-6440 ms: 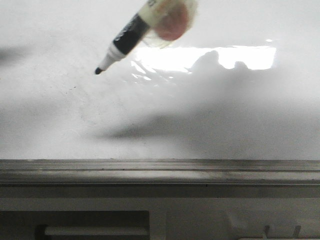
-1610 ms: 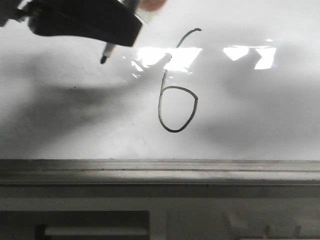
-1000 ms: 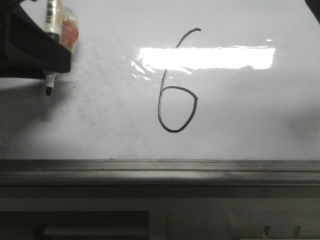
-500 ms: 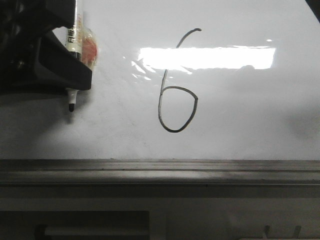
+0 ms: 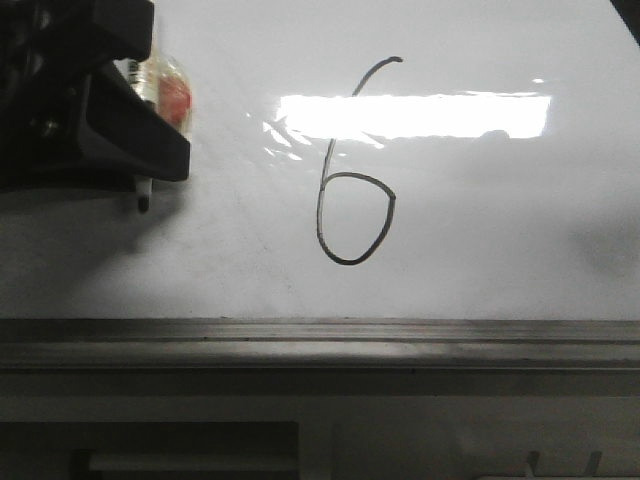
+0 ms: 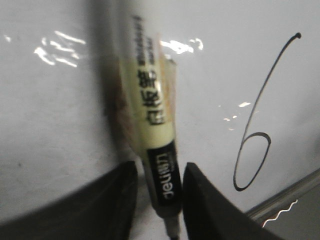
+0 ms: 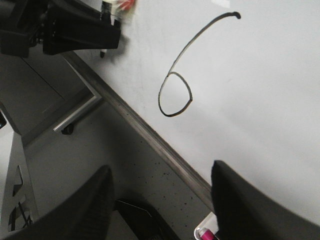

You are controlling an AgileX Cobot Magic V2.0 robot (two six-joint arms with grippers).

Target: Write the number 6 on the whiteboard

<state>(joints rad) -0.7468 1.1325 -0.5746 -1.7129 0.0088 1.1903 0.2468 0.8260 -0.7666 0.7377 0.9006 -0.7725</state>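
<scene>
the left gripper (image 5: 140, 185) has carried the whiteboard marker (image 6: 150, 125) away from the writing and off to the left side of the whiteboard (image 5: 500, 220), where it has drifted a little higher over the last half second, so that in the front view only the black tip pokes out under the dark gripper body; the fingers (image 6: 107, 200) remain clamped on the marker's black lower barrel, tip pointing down at the board. the number 6 (image 5: 352, 170) stands finished in the middle of the board, tall curved stem running up through the bright glare and a closed loop just above the grey metal ledge (image 5: 320, 340), well apart from the marker, so the writing looks done and what is left is probably only to retire the arm. the right gripper (image 7: 160, 200) hangs back over the floor beside the ledge, fingers spread with nothing between them. a pink-capped object (image 7: 206, 233) peeks in at the edge of its view. nothing lies across the figure
</scene>
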